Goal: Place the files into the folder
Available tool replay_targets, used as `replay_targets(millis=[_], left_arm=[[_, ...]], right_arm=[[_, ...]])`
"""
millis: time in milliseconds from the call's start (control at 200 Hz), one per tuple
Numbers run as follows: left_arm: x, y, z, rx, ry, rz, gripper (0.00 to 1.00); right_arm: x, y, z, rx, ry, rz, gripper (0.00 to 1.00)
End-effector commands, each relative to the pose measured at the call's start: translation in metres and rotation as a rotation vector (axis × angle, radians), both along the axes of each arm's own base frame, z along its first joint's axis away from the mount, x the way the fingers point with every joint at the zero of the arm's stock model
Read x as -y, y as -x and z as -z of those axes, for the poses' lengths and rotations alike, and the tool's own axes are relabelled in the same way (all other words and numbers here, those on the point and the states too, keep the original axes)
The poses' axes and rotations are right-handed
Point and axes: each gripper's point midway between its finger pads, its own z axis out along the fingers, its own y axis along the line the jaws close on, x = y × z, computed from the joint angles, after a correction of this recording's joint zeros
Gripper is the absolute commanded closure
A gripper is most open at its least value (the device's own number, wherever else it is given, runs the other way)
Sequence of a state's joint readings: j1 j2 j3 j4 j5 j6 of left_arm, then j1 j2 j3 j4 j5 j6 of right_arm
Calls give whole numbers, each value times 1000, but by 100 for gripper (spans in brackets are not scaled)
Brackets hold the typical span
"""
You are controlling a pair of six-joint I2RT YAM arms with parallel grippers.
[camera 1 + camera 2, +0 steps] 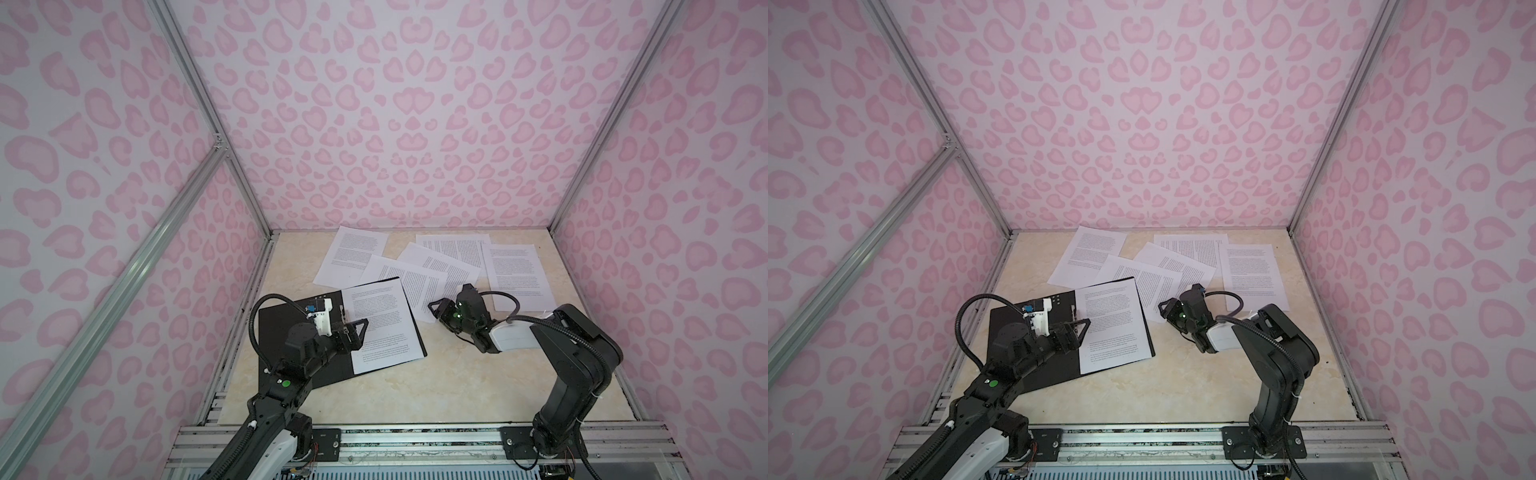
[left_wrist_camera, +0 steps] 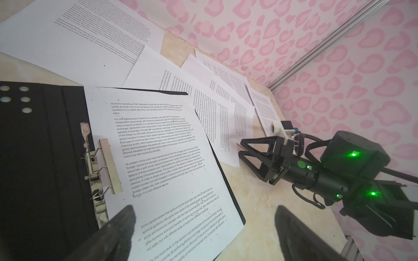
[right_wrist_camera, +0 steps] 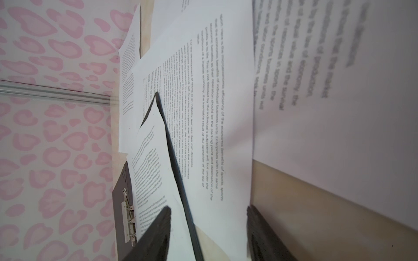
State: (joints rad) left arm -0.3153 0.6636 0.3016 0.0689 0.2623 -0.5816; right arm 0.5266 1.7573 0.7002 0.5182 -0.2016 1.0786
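Note:
The folder (image 1: 274, 324) (image 1: 1000, 313) lies open on the left of the table, black inside up, with its metal clip (image 2: 99, 167) along the spine. One printed sheet (image 1: 382, 328) (image 2: 158, 146) rests on its right half. Several more sheets (image 1: 353, 253) (image 1: 1250, 266) lie spread behind and to the right, overlapping. My left gripper (image 1: 362, 330) (image 2: 204, 214) hovers open over the filed sheet near the clip, holding nothing. My right gripper (image 1: 436, 309) (image 3: 208, 210) is open and low by the folder's right edge (image 3: 178, 171), over the corner of a loose sheet (image 3: 217, 135).
The beige marble table (image 1: 415, 395) is boxed in by pink patterned walls on three sides, with aluminium posts (image 1: 582, 178) at the back corners. A metal rail (image 1: 415, 440) carrying both arm bases runs along the front edge.

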Motion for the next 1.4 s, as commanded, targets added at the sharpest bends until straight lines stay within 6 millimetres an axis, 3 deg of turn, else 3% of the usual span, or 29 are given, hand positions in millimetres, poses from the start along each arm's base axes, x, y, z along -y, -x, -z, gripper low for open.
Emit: replay_targets(millis=[0,270,650,850,1080,1400], left_arm=[[1,-3,-11,40,8,1,3],[5,-3,-11,38,15,25,3],[9,-5,-6,20,7,43,3],[9,-6,-5,17,3,39,3],[10,-7,-4,13,4,42,3],[8,-6,-5,18,1,36,3]], right_arm=[[27,-4,12,-33,217,-33,40],[63,-64,-6,15,226,-113,31],[45,-123,-4,36,287,-294,28],[38,-131,7,27,283,-344,29],[26,-127,16,16,243,-402,30],[8,-118,0,85,121,-472,34]])
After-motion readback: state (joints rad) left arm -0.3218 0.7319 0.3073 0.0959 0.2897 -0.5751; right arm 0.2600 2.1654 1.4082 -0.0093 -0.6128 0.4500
